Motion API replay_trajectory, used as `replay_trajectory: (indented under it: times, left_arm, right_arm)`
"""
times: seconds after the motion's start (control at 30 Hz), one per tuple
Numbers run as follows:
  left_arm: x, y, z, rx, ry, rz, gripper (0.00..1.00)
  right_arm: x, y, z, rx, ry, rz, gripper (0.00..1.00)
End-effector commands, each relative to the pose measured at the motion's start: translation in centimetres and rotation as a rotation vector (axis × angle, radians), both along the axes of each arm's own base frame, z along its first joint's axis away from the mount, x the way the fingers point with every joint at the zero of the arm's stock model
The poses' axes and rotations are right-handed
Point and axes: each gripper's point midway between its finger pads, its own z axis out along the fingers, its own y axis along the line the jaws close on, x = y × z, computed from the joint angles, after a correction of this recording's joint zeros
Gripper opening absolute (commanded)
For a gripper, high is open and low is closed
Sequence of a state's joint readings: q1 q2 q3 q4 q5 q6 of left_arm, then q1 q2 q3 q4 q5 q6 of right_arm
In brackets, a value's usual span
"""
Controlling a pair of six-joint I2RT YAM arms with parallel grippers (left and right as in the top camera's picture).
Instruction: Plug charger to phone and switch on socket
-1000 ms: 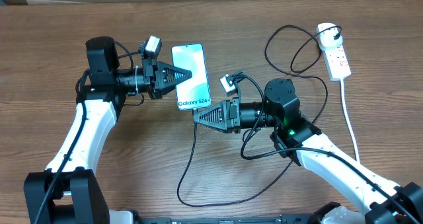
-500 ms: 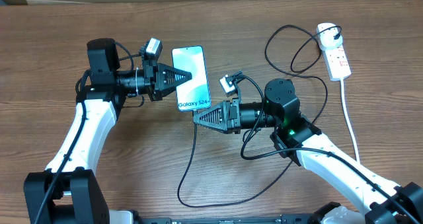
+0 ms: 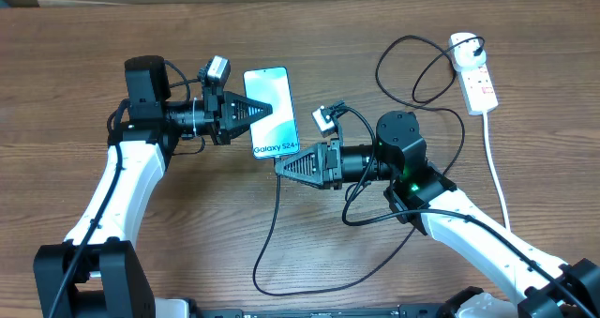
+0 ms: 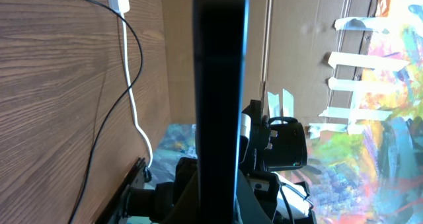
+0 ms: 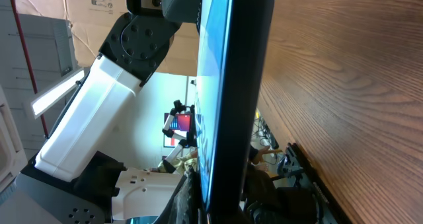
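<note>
While the left end effector [image 3: 270, 106] clamps the phone [image 3: 269, 83] at its 9 o'clock edge, the right end effector [image 3: 278, 166] clamps the cable's plug at the phone's 6 o'clock end.

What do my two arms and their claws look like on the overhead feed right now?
The left arm and right arm match: white shells on the long links, black cylindrical joints, thin black cables looping alongside. The left claw and right claw are black wedges tapering to a point, each with a small pale camera box mounted behind it. A green light glows on the right arm.
</note>
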State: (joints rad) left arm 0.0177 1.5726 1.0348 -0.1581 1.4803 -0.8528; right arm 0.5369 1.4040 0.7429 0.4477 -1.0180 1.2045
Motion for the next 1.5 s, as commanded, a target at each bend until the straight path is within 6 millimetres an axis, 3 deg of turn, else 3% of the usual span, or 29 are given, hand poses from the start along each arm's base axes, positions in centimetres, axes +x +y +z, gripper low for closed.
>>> replay_trajectory:
  times: [0.0,0.9,0.93,1.1,1.2,1.3,1.47]
  left_arm:
    - [-2.4,-1.8,2.1,-0.064,-0.09,-0.135,0.04]
    - [-2.6,-2.0,2.0,-0.064,-0.097,-0.141,0.04]
    - [-2.6,-2.0,2.0,-0.064,-0.098,-0.141,0.04]
    - [-2.5,-1.8,2.0,-0.063,-0.111,-0.137,0.04]
    - [-2.3,-1.5,2.0,-0.062,-0.131,-0.126,0.04]
    - [-1.7,-0.8,1.8,-0.047,-0.135,-0.088,0.04]
    - [-0.1,1.2,1.3,-0.012,-0.155,0.002,0.04]
  right_arm:
    - [3.9,-1.1,0.1,-0.009,-0.026,-0.177,0.04]
    - [4.6,-1.6,0.0,-0.011,-0.023,-0.207,0.04]
    - [4.6,-1.5,0.0,-0.01,-0.022,-0.204,0.1]
    - [4.2,-1.5,0.1,-0.007,-0.021,-0.181,0.17]
    - [4.0,-1.4,0.1,-0.004,-0.001,-0.17,0.29]
    - [3.7,-1.4,0.2,-0.001,0.002,-0.156,0.32]
    - [3.3,-1.3,0.3,0.003,0.001,-0.13,0.55]
